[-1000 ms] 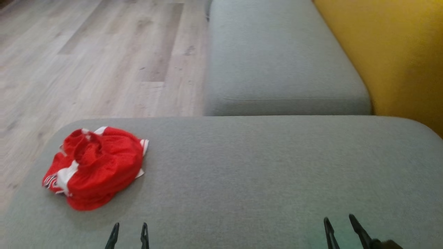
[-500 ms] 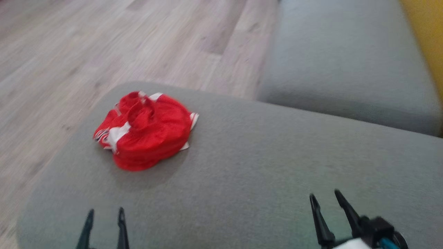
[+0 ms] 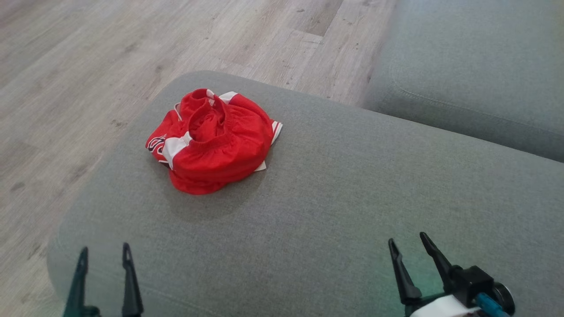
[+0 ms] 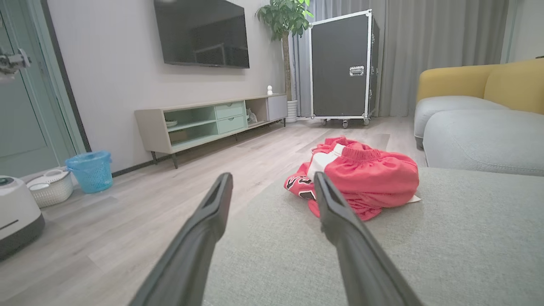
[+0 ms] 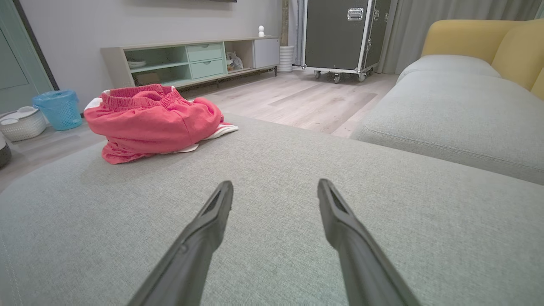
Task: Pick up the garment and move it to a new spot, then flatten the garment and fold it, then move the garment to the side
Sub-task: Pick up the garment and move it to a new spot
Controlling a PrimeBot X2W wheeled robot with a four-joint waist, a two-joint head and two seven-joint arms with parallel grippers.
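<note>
The garment [image 3: 217,141] is a crumpled red piece with white trim, lying in a heap near the far left corner of a grey sofa cushion [image 3: 335,211]. It also shows ahead in the left wrist view [image 4: 361,178] and at the upper left in the right wrist view [image 5: 153,121]. My left gripper [image 3: 104,253] hovers open over the cushion's near left edge, well short of the garment. My right gripper [image 3: 407,240] is open at the lower right, far from it. Nothing sits between either pair of fingers.
Wooden floor [image 3: 88,79] lies left of and beyond the cushion. A second grey cushion [image 3: 476,66] is at the upper right, with a yellow backrest [image 5: 480,38]. Across the room stand a TV console [image 4: 212,121], a black wheeled case [image 4: 342,66], a blue basket [image 4: 90,170].
The head camera has turned left and down, so the garment now sits higher and nearer the picture's middle. More of the right gripper's base shows. Both grippers stay open.
</note>
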